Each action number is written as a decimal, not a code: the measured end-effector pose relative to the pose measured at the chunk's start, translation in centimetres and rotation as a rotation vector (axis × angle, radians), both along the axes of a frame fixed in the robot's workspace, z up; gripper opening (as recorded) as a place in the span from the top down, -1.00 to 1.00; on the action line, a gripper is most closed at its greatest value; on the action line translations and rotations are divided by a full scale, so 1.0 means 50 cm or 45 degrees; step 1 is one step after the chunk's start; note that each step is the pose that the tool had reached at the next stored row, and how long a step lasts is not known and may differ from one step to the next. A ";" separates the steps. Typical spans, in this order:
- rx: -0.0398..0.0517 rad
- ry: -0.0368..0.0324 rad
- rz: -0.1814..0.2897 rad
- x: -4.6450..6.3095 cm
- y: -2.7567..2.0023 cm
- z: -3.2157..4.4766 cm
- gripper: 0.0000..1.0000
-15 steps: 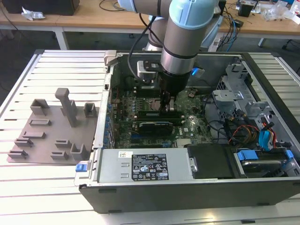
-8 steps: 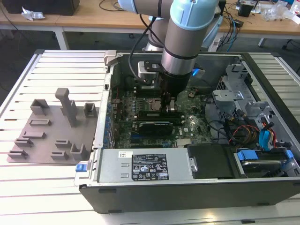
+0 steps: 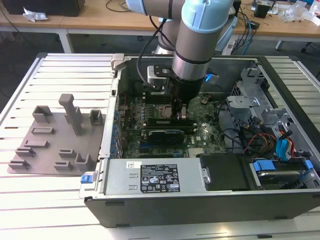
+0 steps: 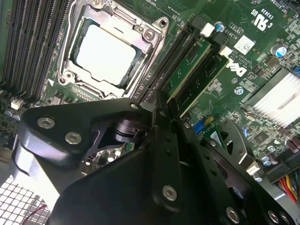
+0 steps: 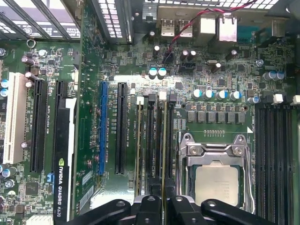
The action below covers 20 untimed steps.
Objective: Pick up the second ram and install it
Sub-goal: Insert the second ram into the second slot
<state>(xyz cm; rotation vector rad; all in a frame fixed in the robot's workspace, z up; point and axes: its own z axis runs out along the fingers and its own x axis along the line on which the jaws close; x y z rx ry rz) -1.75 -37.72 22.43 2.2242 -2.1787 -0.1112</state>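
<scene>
While pincer (image 5: 163, 199) grips second ram (image 5: 164, 145) — stick upright in motherboard slot beside CPU socket (image 5: 216, 176).

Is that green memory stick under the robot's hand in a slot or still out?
In a slot: the second ram stands on edge between black slot rails, beside the CPU socket, hand just above.

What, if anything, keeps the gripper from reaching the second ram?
Likely nothing, so yes: the gripper sits right at the second ram, which stands on edge beside the CPU socket, with nothing between them.
</scene>
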 end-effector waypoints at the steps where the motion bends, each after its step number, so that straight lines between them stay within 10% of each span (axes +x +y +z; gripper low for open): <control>1: 0.000 0.0000 0.000 0.000 0.0000 -0.002 0.72; 12: 0.004 -0.0001 0.000 0.000 0.0001 -0.011 0.57; 17: -0.012 -0.0009 0.000 0.000 0.0123 0.064 0.59; 20: -0.012 -0.0010 0.000 0.000 0.0126 0.066 0.80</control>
